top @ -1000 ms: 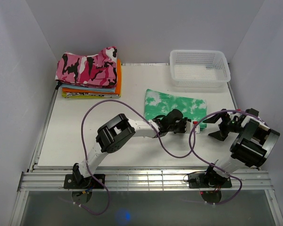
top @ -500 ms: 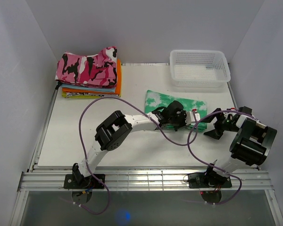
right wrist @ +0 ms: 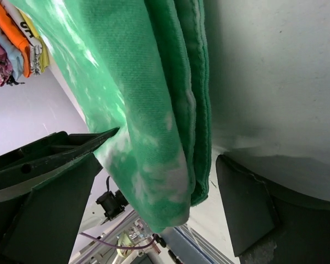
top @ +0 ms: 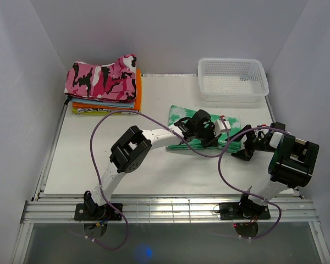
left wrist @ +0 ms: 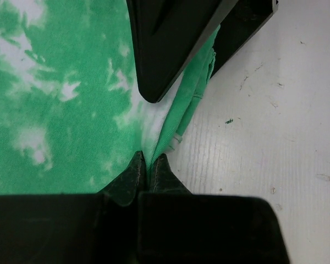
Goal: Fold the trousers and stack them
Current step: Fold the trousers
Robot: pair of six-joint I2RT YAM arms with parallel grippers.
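Observation:
The trousers [top: 181,116] lie folded into a mint-green, white-blotched bundle on the right half of the table. My left gripper [top: 219,135] reaches over them. In the left wrist view it [left wrist: 149,164] is shut on a thin fold at the trousers' [left wrist: 55,93] edge, where cloth meets bare table. My right gripper [top: 243,146] is at the bundle's right end. Seen from the right wrist it [right wrist: 154,190] is open, and the thick folded end of the trousers [right wrist: 148,110] hangs between its spread fingers [right wrist: 247,209].
A stack of folded clothes [top: 107,82] topped by a pink camouflage garment sits at the back left. A white mesh basket [top: 232,80] stands at the back right. Purple cables loop over the table [top: 99,159] near both arms.
My left gripper has shut on the trousers' edge and risen a little. My right gripper has shifted left to the bundle's right end.

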